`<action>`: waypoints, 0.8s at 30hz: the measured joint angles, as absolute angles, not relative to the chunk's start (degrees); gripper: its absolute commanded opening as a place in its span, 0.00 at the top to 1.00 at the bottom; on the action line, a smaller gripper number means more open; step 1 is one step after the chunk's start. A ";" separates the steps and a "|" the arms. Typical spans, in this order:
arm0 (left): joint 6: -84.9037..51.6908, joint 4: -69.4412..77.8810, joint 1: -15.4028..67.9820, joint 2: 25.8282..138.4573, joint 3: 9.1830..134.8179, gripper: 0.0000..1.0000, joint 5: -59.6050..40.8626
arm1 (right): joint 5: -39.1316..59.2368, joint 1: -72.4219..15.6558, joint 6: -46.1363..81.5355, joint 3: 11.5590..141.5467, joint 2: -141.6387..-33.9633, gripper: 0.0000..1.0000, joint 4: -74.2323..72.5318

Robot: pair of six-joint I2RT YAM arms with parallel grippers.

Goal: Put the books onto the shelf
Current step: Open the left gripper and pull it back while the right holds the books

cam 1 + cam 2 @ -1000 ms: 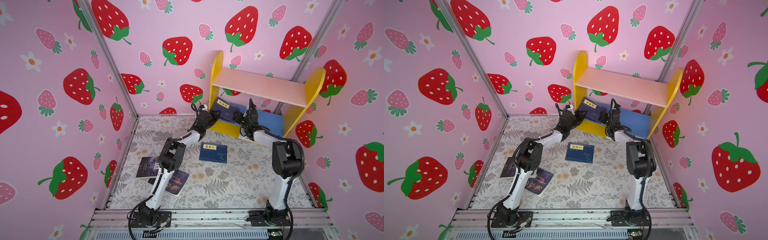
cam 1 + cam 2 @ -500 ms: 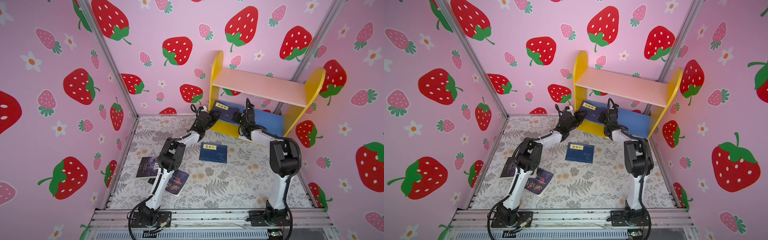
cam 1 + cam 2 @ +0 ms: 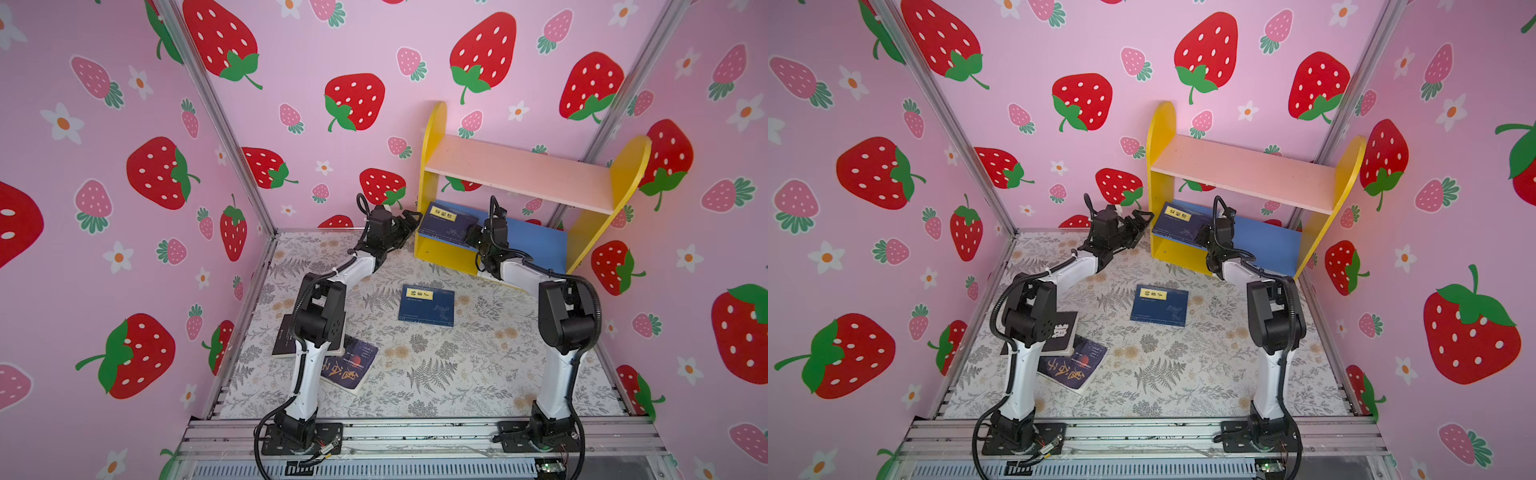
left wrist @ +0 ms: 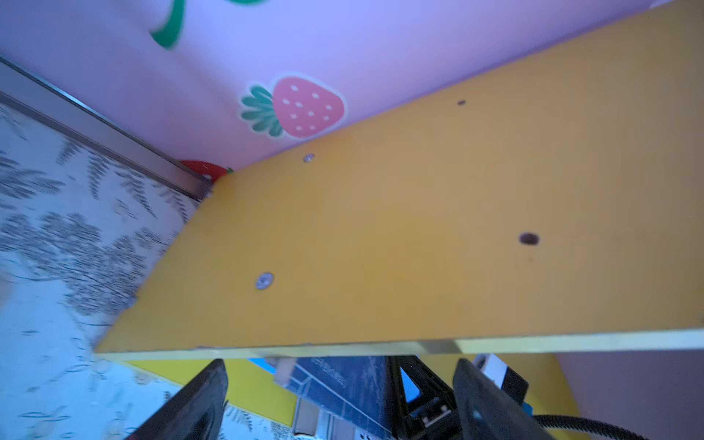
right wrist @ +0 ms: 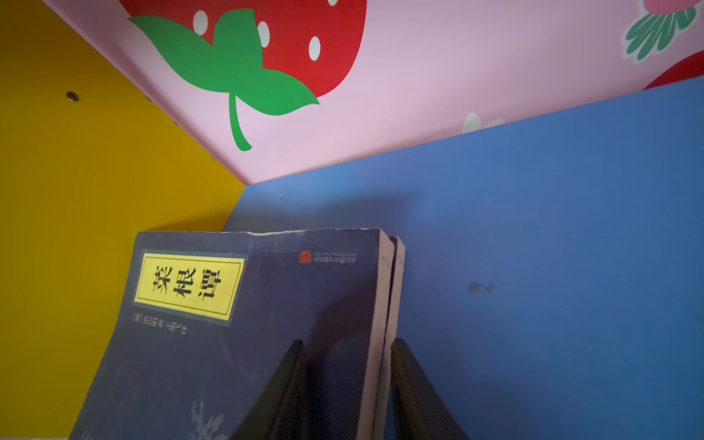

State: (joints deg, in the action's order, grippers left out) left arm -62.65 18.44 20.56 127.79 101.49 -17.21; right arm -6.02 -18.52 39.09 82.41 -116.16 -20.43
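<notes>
Only the right wrist view shows two navy books [image 5: 236, 324] leaning on the shelf's [image 3: 519, 176] blue board [image 5: 533, 247] against its yellow panel [image 4: 381, 228], with the right claw [image 5: 347, 343] pinching their page edge. The left wrist view faces the panel's outer side. In both top views the left claw [image 3: 409, 220] hangs spread and empty just outside it. Three more books lie on the floor [image 3: 457, 365].

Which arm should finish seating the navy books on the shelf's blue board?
Right. The right gripper clamps the navy books on the blue board; the left gripper is open, outside the yellow side panel.
</notes>
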 measured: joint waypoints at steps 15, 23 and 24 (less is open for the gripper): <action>-40.40 3.68 20.86 118.43 92.75 0.08 -18.52 | -2.28 -18.50 32.62 83.70 -115.18 0.20 -17.61; -30.65 -4.12 21.96 121.51 100.90 0.12 -18.46 | 1.63 -18.09 27.83 82.74 -109.80 0.19 -14.96; -30.09 -4.45 21.96 122.34 101.84 0.13 -18.48 | 2.17 -18.09 27.38 82.04 -108.90 0.20 -15.03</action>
